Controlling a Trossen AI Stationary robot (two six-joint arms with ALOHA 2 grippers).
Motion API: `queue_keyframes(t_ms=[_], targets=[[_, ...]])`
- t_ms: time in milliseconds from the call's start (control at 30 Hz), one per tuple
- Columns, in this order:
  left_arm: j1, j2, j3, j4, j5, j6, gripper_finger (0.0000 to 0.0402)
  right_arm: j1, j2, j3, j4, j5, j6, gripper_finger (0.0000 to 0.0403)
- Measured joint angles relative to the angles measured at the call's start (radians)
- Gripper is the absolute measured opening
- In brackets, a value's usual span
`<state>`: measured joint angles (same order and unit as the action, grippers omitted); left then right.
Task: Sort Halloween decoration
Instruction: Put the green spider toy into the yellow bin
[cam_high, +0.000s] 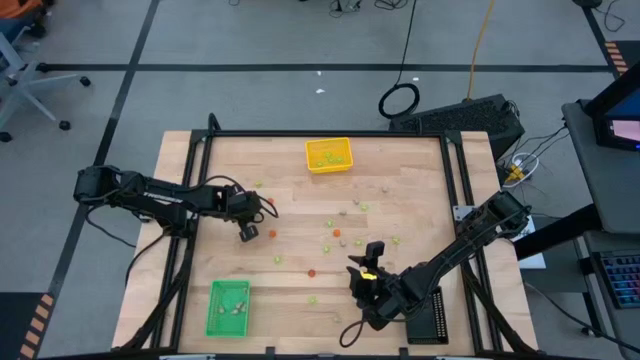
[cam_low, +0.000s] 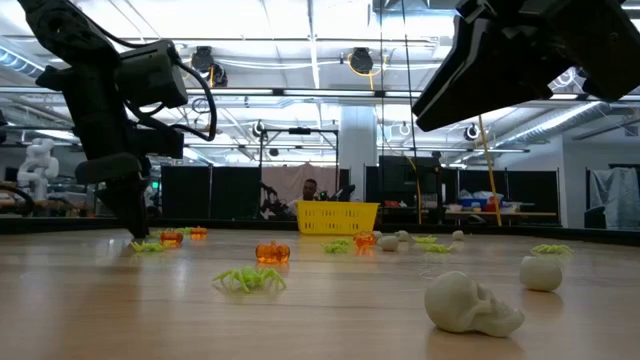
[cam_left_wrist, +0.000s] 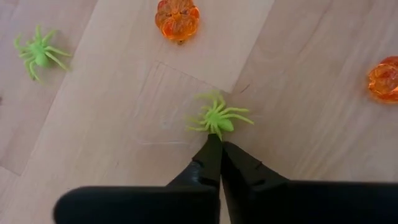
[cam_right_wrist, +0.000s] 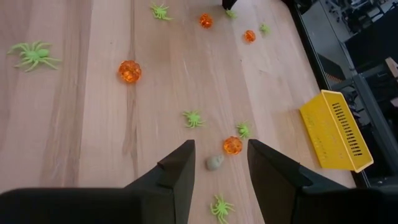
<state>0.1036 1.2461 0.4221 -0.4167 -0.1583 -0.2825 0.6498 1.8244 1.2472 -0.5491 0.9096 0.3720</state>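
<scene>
Down at the left side of the tabletop (cam_high: 400, 170), the left claw (cam_left_wrist: 219, 144) stood clenched, its two dark fingertips pressed together with the tips touching a light green spider (cam_left_wrist: 217, 116); whether any leg was actually pinched between them could not be told. Two orange pumpkins (cam_left_wrist: 177, 18) lay near that spider, and a second green spider (cam_left_wrist: 38, 53) lay farther off. From the table-level view the left claw (cam_low: 133, 232) reached right down to the wood beside more small pieces.

Over the near right part of the tabletop the right claw (cam_right_wrist: 219, 163) hovered released, its fingers apart with nothing between them, above a pale skull (cam_right_wrist: 214, 162) and an orange pumpkin (cam_right_wrist: 232, 145) just beside it. Other spiders, pumpkins and skulls lay scattered across the middle of the tabletop. A yellow tray (cam_high: 329, 155) sat at the far edge, a green tray (cam_high: 228, 308) at the near left edge and a black tray (cam_high: 432, 325) at the near right edge
</scene>
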Motion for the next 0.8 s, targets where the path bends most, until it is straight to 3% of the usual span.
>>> queue_keyframes(t_ms=[800], targets=[[-0.027,-0.054,0.100,0.049,0.010,-0.103,0.0000,0.001,0.004,0.000,-0.007,0.000,-0.006,0.0132]])
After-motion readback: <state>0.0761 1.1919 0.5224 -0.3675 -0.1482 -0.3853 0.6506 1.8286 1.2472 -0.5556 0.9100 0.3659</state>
